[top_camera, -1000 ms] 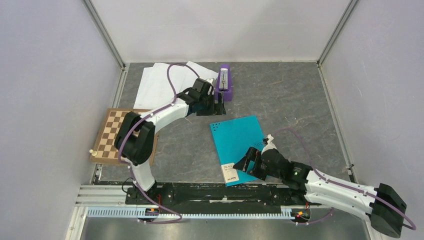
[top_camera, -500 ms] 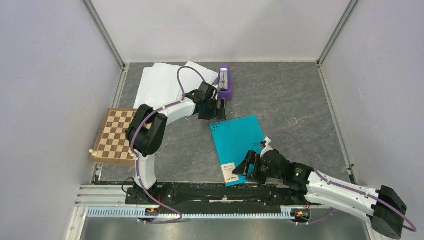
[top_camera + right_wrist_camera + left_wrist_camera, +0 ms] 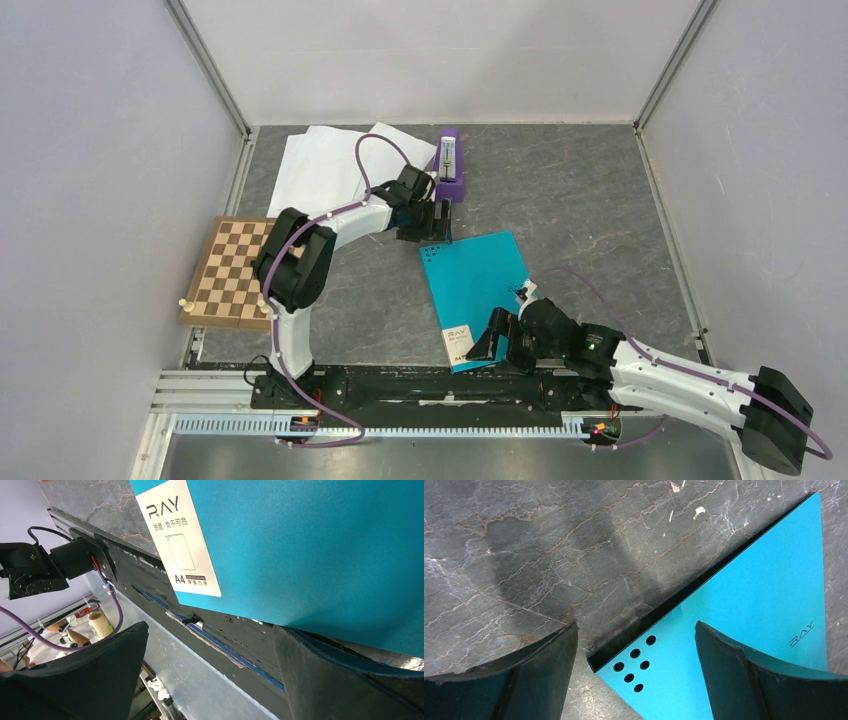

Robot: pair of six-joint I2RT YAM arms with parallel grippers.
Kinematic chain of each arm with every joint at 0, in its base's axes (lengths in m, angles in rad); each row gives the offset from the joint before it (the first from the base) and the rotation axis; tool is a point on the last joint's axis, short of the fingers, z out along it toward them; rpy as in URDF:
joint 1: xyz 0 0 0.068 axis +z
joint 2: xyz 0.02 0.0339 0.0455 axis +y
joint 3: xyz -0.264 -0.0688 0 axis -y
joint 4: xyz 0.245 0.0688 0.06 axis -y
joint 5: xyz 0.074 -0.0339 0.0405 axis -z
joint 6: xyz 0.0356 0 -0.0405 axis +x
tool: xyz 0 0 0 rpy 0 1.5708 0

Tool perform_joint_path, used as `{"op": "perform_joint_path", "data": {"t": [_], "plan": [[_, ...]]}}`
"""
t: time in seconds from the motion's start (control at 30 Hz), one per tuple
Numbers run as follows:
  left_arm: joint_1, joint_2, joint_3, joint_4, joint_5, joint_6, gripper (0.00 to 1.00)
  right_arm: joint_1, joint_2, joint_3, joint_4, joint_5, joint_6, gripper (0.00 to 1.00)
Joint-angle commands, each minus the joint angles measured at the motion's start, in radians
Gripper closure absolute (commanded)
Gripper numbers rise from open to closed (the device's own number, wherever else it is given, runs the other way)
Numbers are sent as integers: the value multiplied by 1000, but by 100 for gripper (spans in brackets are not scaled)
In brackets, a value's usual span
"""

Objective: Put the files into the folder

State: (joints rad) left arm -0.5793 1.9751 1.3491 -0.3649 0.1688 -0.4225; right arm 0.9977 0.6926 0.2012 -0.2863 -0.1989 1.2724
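Note:
The teal folder [image 3: 475,290] lies shut on the table's middle, its white label [image 3: 459,343] at the near corner. My left gripper [image 3: 430,222] is open just above the folder's far-left corner; in the left wrist view that corner with several punched holes [image 3: 634,662] sits between the jaws. My right gripper [image 3: 492,338] is open at the folder's near edge; the right wrist view shows the label [image 3: 180,537] and the teal cover [image 3: 310,550]. The white files [image 3: 325,165] lie overlapped at the back left, apart from both grippers.
A purple stapler-like object [image 3: 450,165] stands behind the left gripper. A brown chessboard [image 3: 225,270] with a small white piece lies at the left edge. The black mounting rail [image 3: 420,385] runs along the near edge, right below the folder.
My left gripper moved down at the folder's far corner. My right gripper shifted slightly nearer along the folder's near edge.

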Motion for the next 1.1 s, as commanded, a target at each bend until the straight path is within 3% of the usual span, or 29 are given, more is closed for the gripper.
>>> {"op": "perform_joint_path", "data": {"t": [0.0, 0.27, 0.43, 0.63, 0.87, 1.07], "plan": [[1, 11, 35, -5, 16, 25, 8, 4, -23, -25, 29, 45, 28, 2], [1, -74, -30, -52, -36, -25, 8, -32, -204, -131, 92, 246, 87, 2], [1, -159, -127, -37, -48, -66, 8, -107, -280, -155, 88, 287, 67, 2], [1, -247, -195, -25, -38, -95, 8, -197, -301, -148, 90, 286, 15, 2], [0, -266, -214, -22, -21, -113, 8, -200, -328, -195, 173, 268, 55, 2], [1, -303, -152, -40, -163, -77, 8, -199, -338, -257, 143, 234, 111, 2]]}}
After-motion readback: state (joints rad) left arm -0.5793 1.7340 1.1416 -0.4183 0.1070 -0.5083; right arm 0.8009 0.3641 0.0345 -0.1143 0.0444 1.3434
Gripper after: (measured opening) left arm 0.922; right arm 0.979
